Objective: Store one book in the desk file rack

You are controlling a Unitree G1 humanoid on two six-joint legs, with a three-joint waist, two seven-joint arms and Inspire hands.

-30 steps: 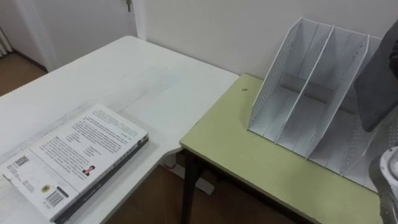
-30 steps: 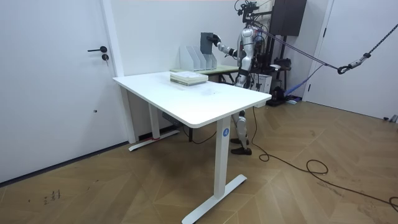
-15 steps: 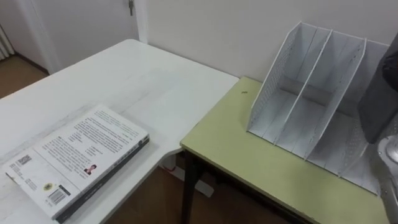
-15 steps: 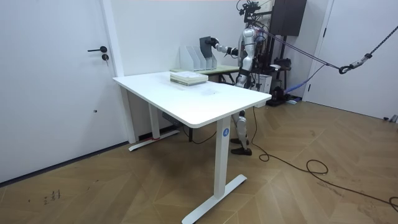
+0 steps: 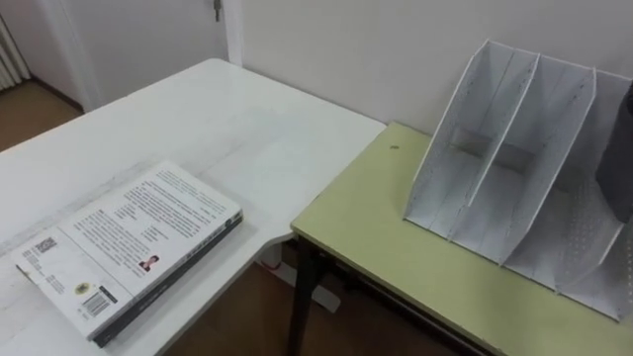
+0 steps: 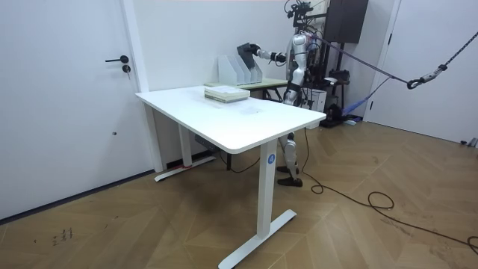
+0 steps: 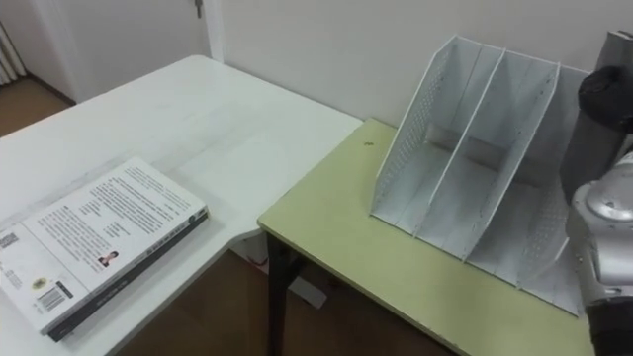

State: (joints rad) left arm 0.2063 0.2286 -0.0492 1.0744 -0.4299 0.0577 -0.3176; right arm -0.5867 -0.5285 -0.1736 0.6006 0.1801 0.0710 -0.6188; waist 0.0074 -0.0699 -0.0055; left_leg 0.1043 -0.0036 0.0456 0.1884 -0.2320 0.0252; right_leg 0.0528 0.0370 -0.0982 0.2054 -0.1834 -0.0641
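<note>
perforated rack [image 5: 495, 178] — smooth white desk [image 5: 227, 119], matt green table [image 5: 396, 237]

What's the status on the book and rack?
Right hand holds dark book over file rack's right end, not yet in. Rack's slots hold nothing. Second book flat on white table, apart from rack.

The left and middle slots of the white file rack [image 5: 445, 138] are open at top and front, parted by a thin divider [image 5: 497, 143], while the dark book [image 5: 621, 148] stands in the way at the right slot and the wall [image 5: 376, 49] is just behind.
</note>
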